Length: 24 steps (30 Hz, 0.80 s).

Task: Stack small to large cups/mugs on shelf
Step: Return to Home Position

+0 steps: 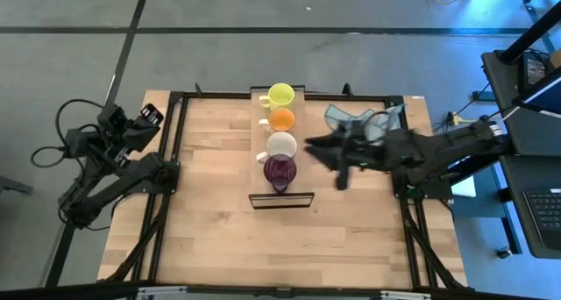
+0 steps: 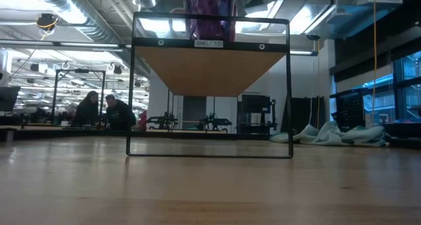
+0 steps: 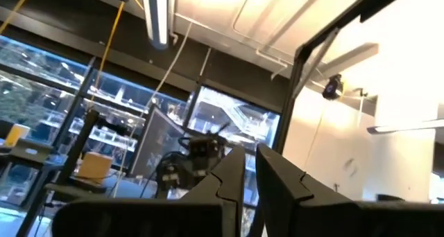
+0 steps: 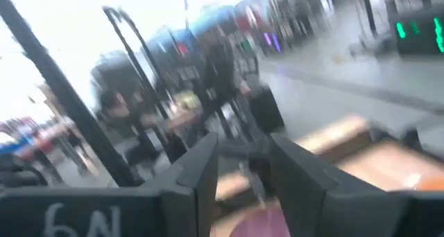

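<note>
Four mugs stand in a row on the long light-wood shelf (image 1: 301,160): yellow (image 1: 280,95) at the far end, then orange (image 1: 282,118), white (image 1: 281,145) and dark purple (image 1: 280,171) by the dark frame (image 1: 280,199). The low view shows the purple mug (image 2: 209,14) on top of the shelf (image 2: 209,70). My right gripper (image 1: 312,148) is open and empty just right of the white mug; its gap shows in its wrist view (image 4: 243,174). My left gripper (image 1: 151,116) rests shut at the table's left edge, pointing up into the room (image 3: 251,178).
A blue-grey cloth (image 1: 359,120) lies at the table's far right, under my right arm; it also shows in the low view (image 2: 329,134). A black frame runs around the wooden tabletop (image 1: 219,239). Two people sit far behind the table (image 2: 102,112).
</note>
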{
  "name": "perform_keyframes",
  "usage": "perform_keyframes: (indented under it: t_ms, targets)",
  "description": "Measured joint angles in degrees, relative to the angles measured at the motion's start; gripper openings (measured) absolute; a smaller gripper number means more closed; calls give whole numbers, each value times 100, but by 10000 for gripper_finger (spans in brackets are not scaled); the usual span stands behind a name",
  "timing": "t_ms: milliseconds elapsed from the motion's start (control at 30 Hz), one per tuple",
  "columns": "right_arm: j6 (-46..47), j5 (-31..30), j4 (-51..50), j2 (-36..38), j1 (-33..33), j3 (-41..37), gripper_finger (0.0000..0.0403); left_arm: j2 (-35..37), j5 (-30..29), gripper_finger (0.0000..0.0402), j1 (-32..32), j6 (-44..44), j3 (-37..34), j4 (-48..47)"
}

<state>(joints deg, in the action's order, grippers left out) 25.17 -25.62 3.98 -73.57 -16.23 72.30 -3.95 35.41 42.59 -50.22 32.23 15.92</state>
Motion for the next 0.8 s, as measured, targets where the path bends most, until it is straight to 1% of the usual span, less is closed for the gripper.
perform_keyframes:
  t_ms: [133, 200, 300, 367, 467, 533, 633, 800]
  targets:
    - [-449, 52, 1373, 974, -96, -1402, 130, 0, 177, 30, 0, 273, -2, -422]
    - [-568, 155, 1911, 1335, -85, -2113, 130, -2, 178, 30, 0, 449, -4, -748]
    - [-884, 175, 2808, 1815, -85, -3135, 130, 0, 160, 30, 0, 649, -22, -841]
    - [-899, 177, 3477, 2209, -83, -3733, 130, 0, 139, 30, 0, 814, -99, -841]
    - [-743, 209, 4104, 2672, -85, -4631, 130, 32, 104, 30, 0, 956, -298, -850]
    - [-722, 403, 4481, 2933, -83, -5162, 130, 37, 143, 30, 0, 990, -467, -840]
    - [-620, 606, 5269, 3289, -85, -5754, 130, 35, 383, 30, -2, 983, -744, -867]
    - [-553, 634, 5721, 3712, -85, -6553, 129, 37, 464, 30, -4, 834, -1121, -670]
